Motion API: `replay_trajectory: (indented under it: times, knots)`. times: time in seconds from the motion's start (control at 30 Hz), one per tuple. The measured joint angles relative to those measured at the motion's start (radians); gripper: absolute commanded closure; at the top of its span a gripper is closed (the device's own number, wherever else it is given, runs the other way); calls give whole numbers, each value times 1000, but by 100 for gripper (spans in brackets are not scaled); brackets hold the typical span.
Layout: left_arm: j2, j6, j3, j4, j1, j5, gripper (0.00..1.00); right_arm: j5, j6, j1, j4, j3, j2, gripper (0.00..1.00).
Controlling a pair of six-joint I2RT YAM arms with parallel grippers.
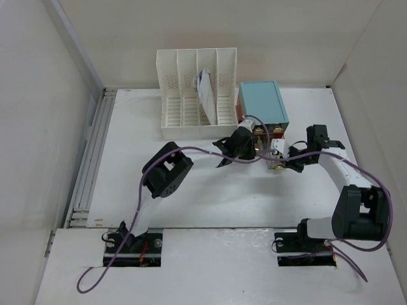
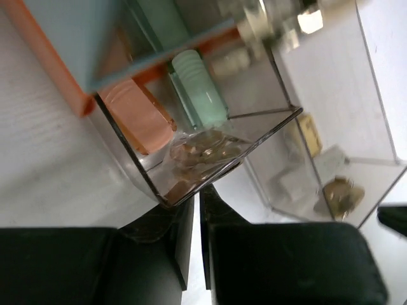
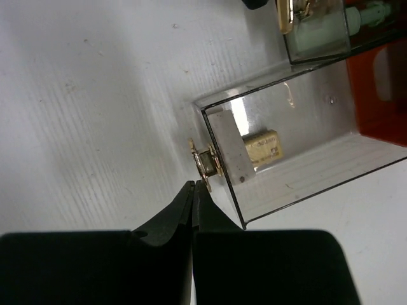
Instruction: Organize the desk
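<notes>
Right gripper point(image 3: 194, 185): fingers pressed together and holding nothing. The gold knob point(image 3: 205, 162) sits just beside the tips, at their one o'clock in the wrist view.
Knob drawer point(image 3: 305, 171): clear-walled and drawn out onto the tabletop. A small yellow block point(image 3: 264, 147) lies behind its front wall.
Left gripper point(image 2: 198, 206): fingers all but closed, with only a slit between them and nothing visible in it. The tips are just under the front lip of the drawer with the pink and green items, which is at twelve o'clock.
That drawer's knob: metal, on its clear front wall.
Desk point(image 1: 203, 197): white tabletop under both arms, bare toward six o'clock from the drawers.
Step, as judged: sliding the open drawers home.
Doing it well: press low and at the middle of the front wall rather than on the knob's edge. Push straight toward twelve o'clock, slowly, one drawer at a time.
Risk: an off-centre push could skew the drawer or shift the items inside.
Teal drawer box point(image 1: 262, 101): at one o'clock on the desk.
File rack point(image 1: 191, 95): just beside the box, at its nine o'clock.
</notes>
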State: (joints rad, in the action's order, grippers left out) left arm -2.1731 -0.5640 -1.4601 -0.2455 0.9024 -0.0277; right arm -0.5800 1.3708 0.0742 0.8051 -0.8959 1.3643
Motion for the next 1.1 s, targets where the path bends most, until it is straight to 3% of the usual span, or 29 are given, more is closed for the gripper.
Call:
replay_trajectory:
  times: [0.37, 0.73, 1.1]
  knots:
    - [-75, -182, -82, -21, -27, 106, 84, 2, -44, 5, -163, 114, -55, 100]
    - [-85, -340, -82, -70, -27, 84, 80, 41, -21, 5, -287, 207, -150, 100]
    - [-102, -365, -62, -102, -31, 39, 79, 101, 34, 5, -323, 203, -54, 100]
